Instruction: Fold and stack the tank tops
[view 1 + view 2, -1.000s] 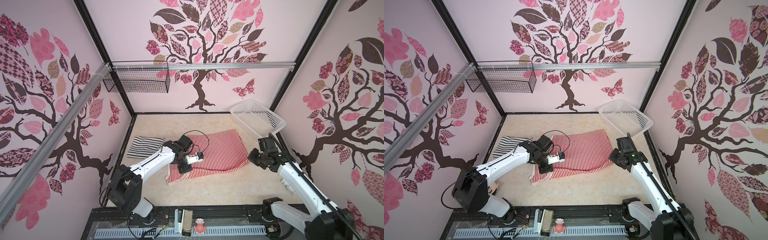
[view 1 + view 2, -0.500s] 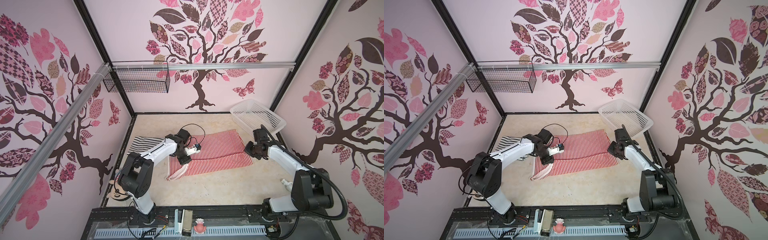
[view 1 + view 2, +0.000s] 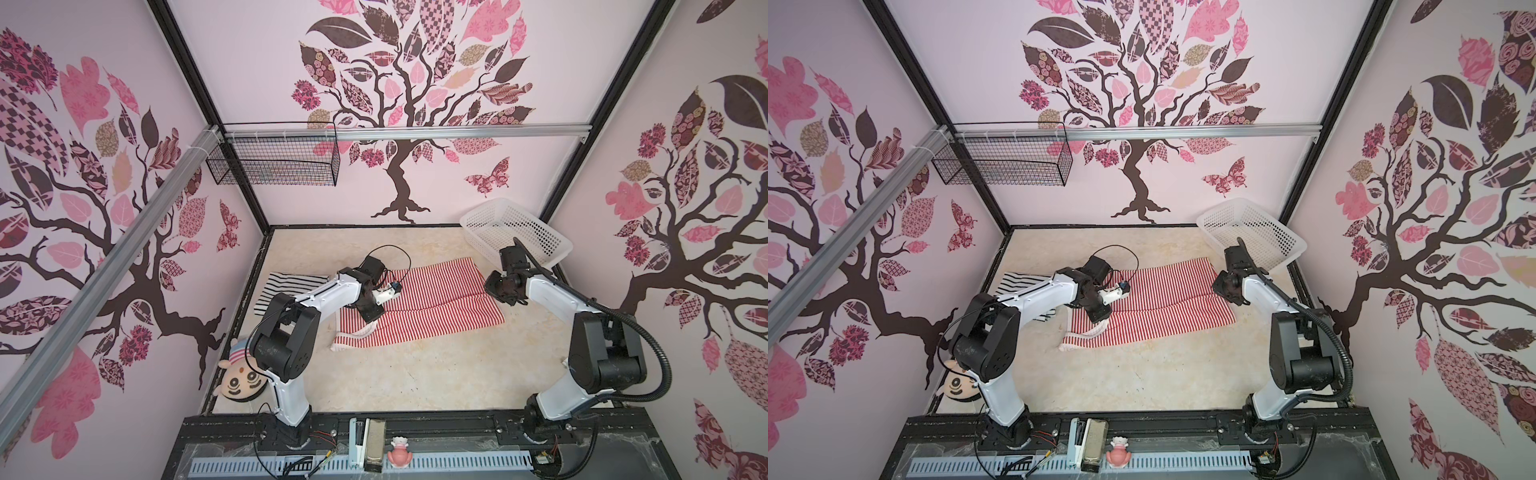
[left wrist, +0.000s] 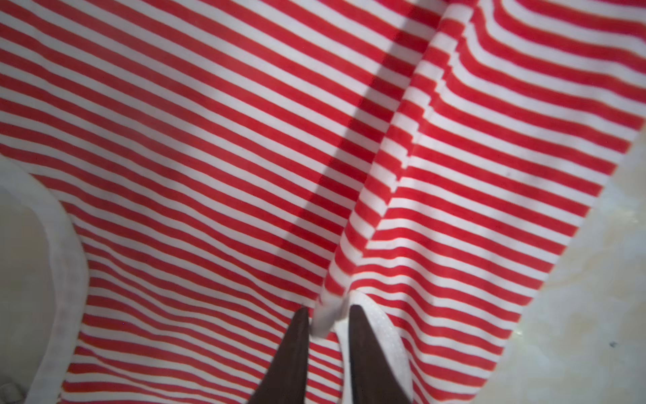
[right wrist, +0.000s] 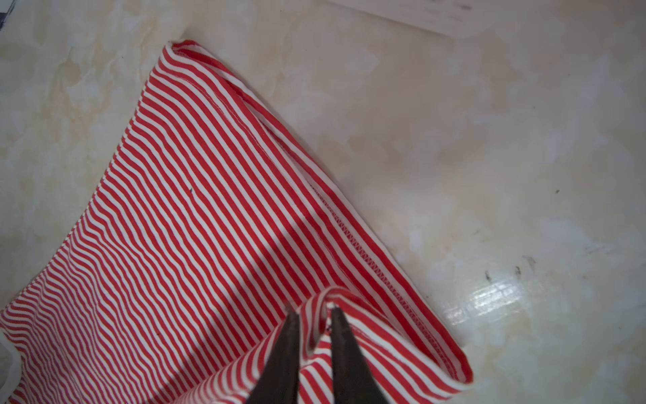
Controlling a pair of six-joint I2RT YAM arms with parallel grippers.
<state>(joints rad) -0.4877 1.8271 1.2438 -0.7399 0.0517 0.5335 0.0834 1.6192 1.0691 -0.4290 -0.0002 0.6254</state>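
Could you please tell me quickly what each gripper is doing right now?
Left gripper: slightly open, trim of the red-and-white tank top between its jaws.
Right gripper: slightly open, a fold of that top between its jaws.

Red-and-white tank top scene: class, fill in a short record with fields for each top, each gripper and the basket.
red top: red-and-white tank top, on the table, one long side folded over
black top: black-and-white tank top, flat, to its left
left: left gripper, white trim between its fingertips; grip unclear
right: right gripper, hem fold between its fingertips; grip unclear
basket: white basket, far right corner, no clothes inside
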